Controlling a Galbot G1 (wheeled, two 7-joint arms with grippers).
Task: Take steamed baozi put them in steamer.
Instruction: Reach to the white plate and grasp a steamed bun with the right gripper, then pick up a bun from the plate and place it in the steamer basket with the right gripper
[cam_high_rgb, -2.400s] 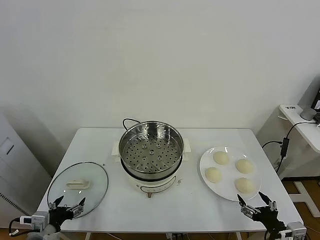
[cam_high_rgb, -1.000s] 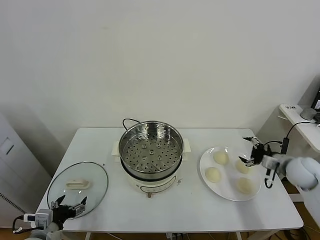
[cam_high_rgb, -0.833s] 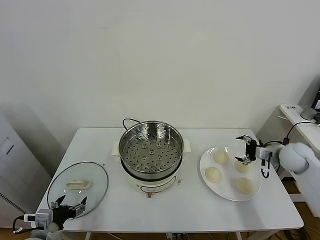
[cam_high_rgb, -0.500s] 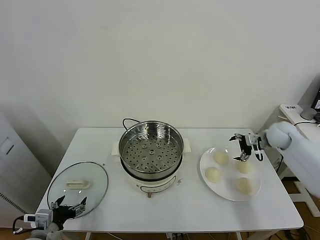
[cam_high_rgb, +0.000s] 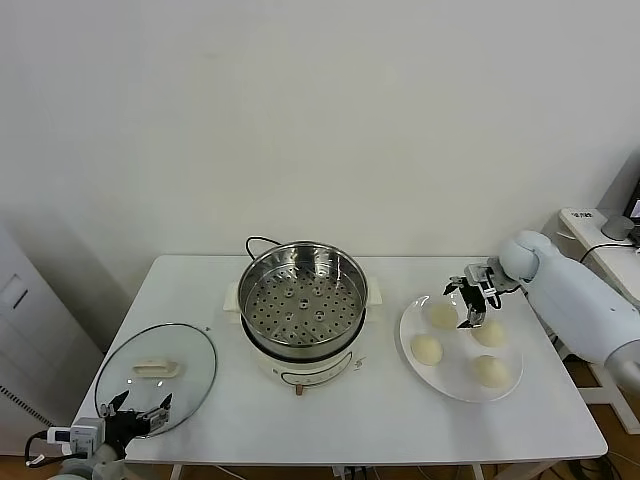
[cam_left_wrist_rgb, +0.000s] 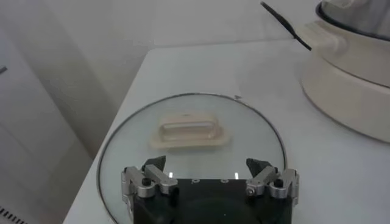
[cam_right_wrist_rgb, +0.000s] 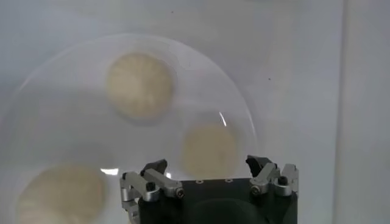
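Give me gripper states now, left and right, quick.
Left gripper: open, empty, parked by the glass lid.
Right gripper: open, empty, above the plate of baozi.

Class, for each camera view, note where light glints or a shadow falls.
Head view: the steamer shines along its steel; a soft shadow darkens the back wall at left. Left wrist view: small glints on the glass lid by the left gripper. Right wrist view: bright glints on the plate ahead of the right gripper, none on the baozi.
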